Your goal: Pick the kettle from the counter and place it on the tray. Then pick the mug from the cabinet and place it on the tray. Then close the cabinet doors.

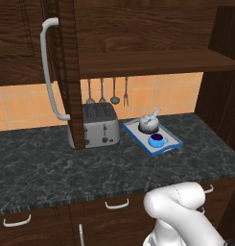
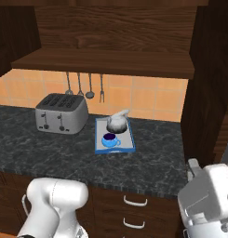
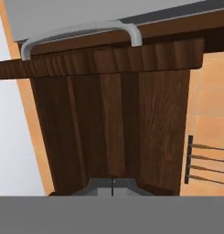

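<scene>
The blue-rimmed tray (image 1: 172, 144) (image 2: 130, 142) lies on the dark counter (image 1: 66, 163) (image 2: 50, 148), right of the toaster. On it stand the silver kettle (image 1: 148, 124) (image 2: 117, 122) and, nearer the front, the blue mug (image 1: 157, 140) (image 2: 109, 139). Both cabinet doors stand open: the left door (image 1: 71, 72) with its curved handle (image 1: 49, 67), and the right door (image 1: 224, 72) (image 2: 211, 79). The cabinet shelf (image 1: 152, 62) (image 2: 106, 62) is bare. In the hand view my gripper (image 3: 112, 186) is shut on nothing, close before a brown door panel (image 3: 109, 123) with a silver handle (image 3: 81, 33).
A boxy silver toaster (image 1: 99, 126) (image 2: 61, 114) stands left of the tray. Utensils (image 1: 107, 91) (image 2: 85, 86) (image 3: 207, 164) hang on the orange tiled wall under the shelf. Lower drawers with small pulls (image 1: 116, 205) (image 2: 135, 201) sit below the counter edge.
</scene>
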You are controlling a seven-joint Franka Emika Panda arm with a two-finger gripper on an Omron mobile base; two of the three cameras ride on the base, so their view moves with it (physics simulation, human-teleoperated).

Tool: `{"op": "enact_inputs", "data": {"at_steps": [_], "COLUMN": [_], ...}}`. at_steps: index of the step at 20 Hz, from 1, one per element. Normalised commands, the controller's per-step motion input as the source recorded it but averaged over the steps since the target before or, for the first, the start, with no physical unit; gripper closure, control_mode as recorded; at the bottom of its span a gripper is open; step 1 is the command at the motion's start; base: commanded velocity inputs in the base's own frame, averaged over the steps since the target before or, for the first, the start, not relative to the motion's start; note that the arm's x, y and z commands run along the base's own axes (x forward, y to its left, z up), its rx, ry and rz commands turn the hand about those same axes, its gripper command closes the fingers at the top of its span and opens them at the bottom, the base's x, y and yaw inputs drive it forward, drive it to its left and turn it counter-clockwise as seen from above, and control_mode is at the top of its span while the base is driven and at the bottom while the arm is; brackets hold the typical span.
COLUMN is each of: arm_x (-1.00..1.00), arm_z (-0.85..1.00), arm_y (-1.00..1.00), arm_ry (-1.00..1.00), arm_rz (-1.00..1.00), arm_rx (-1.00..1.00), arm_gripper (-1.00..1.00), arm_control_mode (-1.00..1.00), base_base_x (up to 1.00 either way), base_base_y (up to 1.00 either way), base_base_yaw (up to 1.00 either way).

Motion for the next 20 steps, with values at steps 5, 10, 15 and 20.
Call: {"op": "enact_inputs", "data": {"at_steps": [5,10,15,20], "arm_x": [-0.05,0.0,-0.01,0.15], "arm_z": [0.22,0.42,0.07,-0.07], "arm_y": [-0.5,-0.36,-0.41,-0.28], "arm_ry": [-0.1,-0.03,0.07,0.13], "arm_rz": [0.0,0.0,0.0,0.0], "arm_rx": [0.13,0.05,0.01,0.01], "arm_gripper": [1.0,1.0,1.0,1.0], "arm_control_mode": [-1.0,-1.0,-1.0,-1.0], "base_base_x": [0.0,0.0,0.0,0.0], "base_base_y": [0.0,0.0,0.0,0.0], "base_base_yaw": [0.0,0.0,0.0,0.0]}}
